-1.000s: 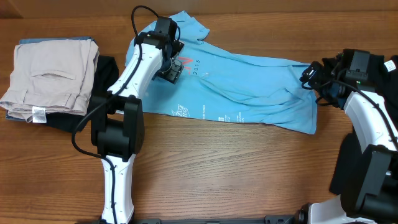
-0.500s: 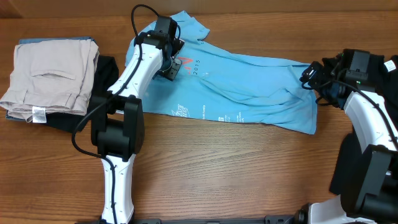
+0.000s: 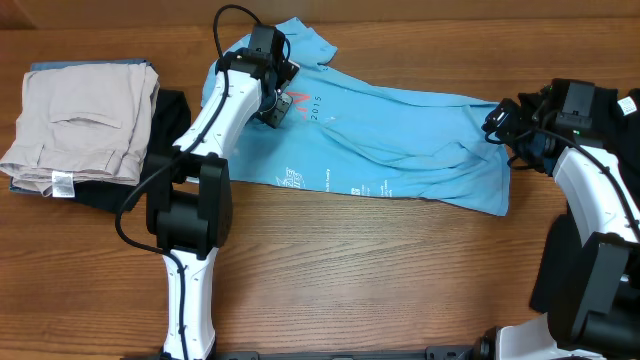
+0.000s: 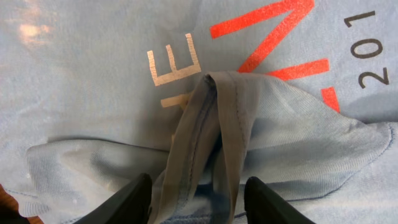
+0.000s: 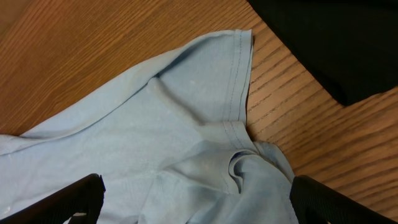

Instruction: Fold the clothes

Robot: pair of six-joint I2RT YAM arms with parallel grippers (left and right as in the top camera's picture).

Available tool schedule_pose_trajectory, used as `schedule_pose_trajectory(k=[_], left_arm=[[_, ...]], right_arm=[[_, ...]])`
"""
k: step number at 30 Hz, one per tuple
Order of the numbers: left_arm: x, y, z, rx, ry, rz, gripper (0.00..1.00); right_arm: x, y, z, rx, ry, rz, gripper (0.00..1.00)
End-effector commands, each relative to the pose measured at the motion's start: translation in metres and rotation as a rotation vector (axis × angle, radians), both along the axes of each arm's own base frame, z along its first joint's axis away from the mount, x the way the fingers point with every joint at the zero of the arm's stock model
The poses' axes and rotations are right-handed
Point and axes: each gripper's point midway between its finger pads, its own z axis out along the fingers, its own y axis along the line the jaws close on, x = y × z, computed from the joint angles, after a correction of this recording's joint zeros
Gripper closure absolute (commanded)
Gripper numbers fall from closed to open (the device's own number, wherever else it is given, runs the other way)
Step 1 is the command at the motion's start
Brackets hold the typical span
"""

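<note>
1. The left arm (image 3: 225,100) rises from its base at the near edge and stretches over the surface (image 3: 380,290) to the far-left part of the T-shirt (image 3: 400,150). Its wrist is bent down over the print.
2. The left fingers (image 4: 134,199) are closed partway, held apart around a raised ridge of the light blue fabric. The ridge stands bunched between them, just below the red and pale letters.
3. The right arm (image 3: 590,180) comes in from the right edge, elbow bent, with its wrist low at the shirt's right end.
4. The right fingers (image 5: 81,193) are spread wide and hold nothing. A hemmed corner and a crumpled tuck of the shirt lie between them.
5. The shirt lies wrinkled along the far half of the surface, near the folded beige trousers (image 3: 85,120) at the left.
6. From overhead, the left wrist covers most of the print, and only part of a red letter, "2015" and small white marks by the near hem show.
7. The raised ridge and the frame edge cut the letters off in the left wrist view.
8. I cannot tell what the black shape (image 5: 336,43) beyond the right fingers is.
</note>
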Motion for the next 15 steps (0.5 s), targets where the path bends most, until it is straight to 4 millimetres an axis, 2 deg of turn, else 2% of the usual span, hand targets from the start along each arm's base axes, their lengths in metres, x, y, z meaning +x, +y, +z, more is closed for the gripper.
schedule_pose_trajectory(k=[1,4,8,10,13,15], left_arm=[[-0.003,0.005,-0.009,0.018,0.024,-0.009,0.47],[-0.006,0.009,-0.015,0.041,0.031,-0.003,0.48],[-0.018,0.014,-0.033,0.066,0.069,-0.013,0.48],[-0.014,0.023,-0.030,0.116,0.049,0.003,0.54],[-0.005,0.037,-0.019,0.204,0.004,0.032,0.56],[0.002,0.038,-0.010,0.214,-0.025,0.040,0.62]], right_arm=[[0.005,-0.003,0.014,-0.017,-0.035,-0.005,0.00],[0.005,-0.003,0.014,-0.017,-0.035,-0.004,0.00],[0.005,-0.003,0.014,-0.017,-0.035,-0.005,0.00],[0.005,-0.003,0.014,-0.017,-0.035,-0.005,0.00],[0.005,-0.003,0.014,-0.017,-0.035,-0.005,0.00],[0.005,-0.003,0.014,-0.017,-0.035,-0.005,0.00]])
